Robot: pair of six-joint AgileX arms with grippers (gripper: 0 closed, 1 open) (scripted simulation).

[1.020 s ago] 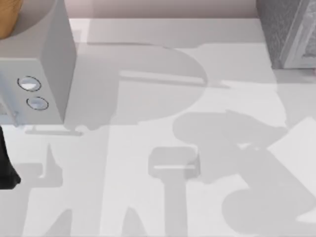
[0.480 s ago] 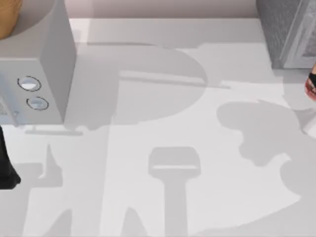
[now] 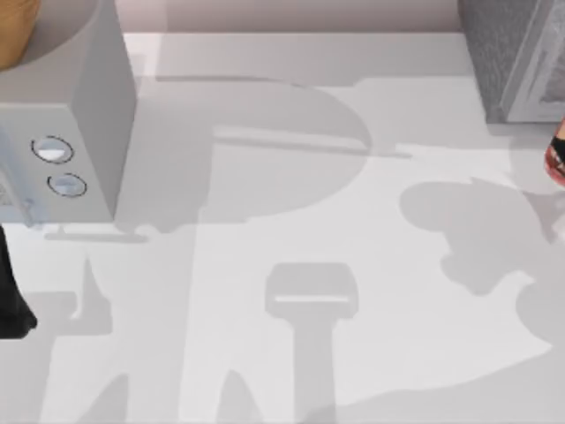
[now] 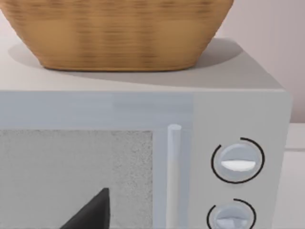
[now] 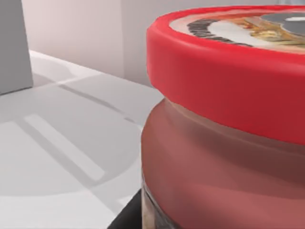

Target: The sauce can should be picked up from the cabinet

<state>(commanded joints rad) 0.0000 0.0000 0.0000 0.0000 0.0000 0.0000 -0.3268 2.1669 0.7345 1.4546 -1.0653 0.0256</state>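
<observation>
1. The can [image 3: 556,159] was out of the top view a second ago. Half a second ago a red-and-dark sliver of it showed at the right edge, just below the cabinet [image 3: 512,53].
2. Since then the sliver has shifted slightly lower along that edge.
3. The large arm shadow on the table [image 3: 265,371] lay centre-right a second ago. It has since slid toward the right edge; its rounded lobe now lies right of centre.
4. The lower right table area, shaded before, is now only partly lit.
</observation>
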